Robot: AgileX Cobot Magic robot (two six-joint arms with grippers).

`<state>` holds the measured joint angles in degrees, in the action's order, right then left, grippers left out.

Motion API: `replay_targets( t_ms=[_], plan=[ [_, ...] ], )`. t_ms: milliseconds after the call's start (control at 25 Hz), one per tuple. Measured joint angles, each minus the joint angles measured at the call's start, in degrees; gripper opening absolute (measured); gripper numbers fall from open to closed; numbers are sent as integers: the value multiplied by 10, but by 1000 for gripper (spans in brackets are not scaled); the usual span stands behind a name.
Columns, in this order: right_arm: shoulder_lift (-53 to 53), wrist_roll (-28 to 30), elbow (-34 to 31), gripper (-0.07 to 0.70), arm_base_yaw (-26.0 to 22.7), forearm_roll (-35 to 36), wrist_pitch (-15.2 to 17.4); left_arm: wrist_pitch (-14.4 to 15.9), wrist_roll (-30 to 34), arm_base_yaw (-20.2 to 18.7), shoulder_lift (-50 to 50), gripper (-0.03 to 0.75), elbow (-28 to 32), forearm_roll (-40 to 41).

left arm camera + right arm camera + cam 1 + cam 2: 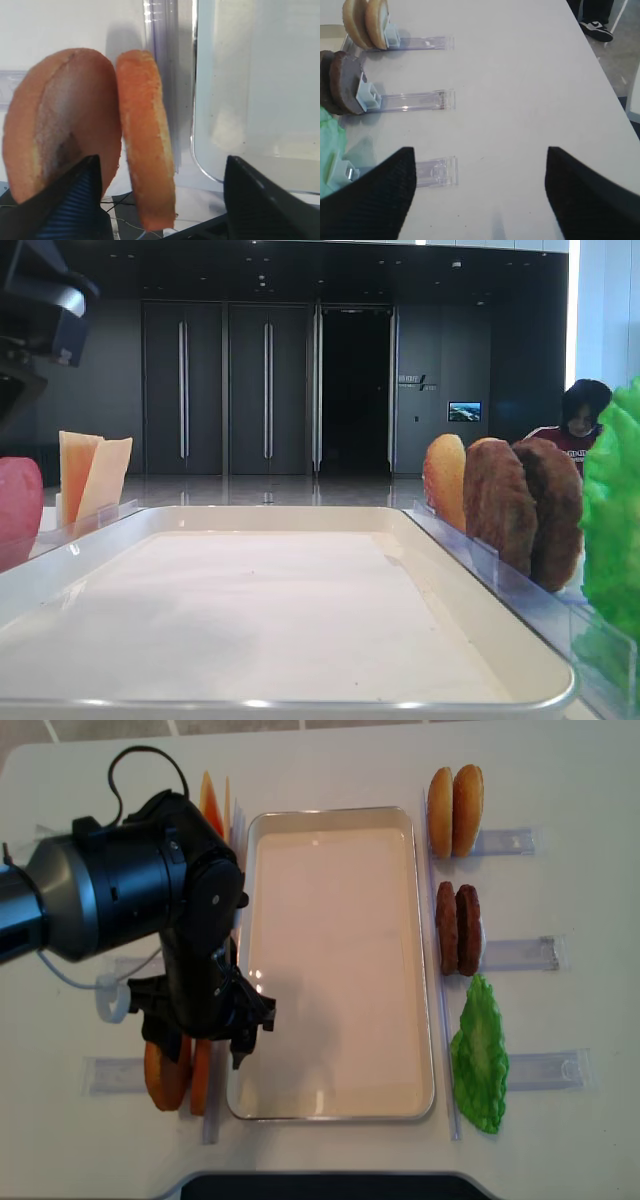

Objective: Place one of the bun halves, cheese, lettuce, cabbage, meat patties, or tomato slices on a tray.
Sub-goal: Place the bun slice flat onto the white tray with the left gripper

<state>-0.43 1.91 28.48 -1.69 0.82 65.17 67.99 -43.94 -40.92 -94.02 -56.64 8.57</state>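
Left gripper spread wide, holding nothing, poised over two orange-red tomato slices standing on edge just left of the tray at its near-left corner. Tray bare inside. Right gripper also spread and unloaded, over bare table right of the tray, near the lettuce.

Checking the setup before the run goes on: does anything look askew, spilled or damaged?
Nothing stands out. The tray sits square and bare. The bun halves, patties and lettuce stand in holders on its right, the cheese and two orange slices on its left, none toppled.
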Motion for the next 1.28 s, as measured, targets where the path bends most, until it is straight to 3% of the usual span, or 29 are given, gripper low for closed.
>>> replay_targets(
  t_ms=[640, 1280],
  plan=[
    [0, 0, 0, 538, 0, 0, 0, 8, 0, 0, 0, 160, 0, 6],
    [0, 0, 0, 538, 0, 0, 0, 12, 23, 0, 20, 146, 0, -2]
  ],
)
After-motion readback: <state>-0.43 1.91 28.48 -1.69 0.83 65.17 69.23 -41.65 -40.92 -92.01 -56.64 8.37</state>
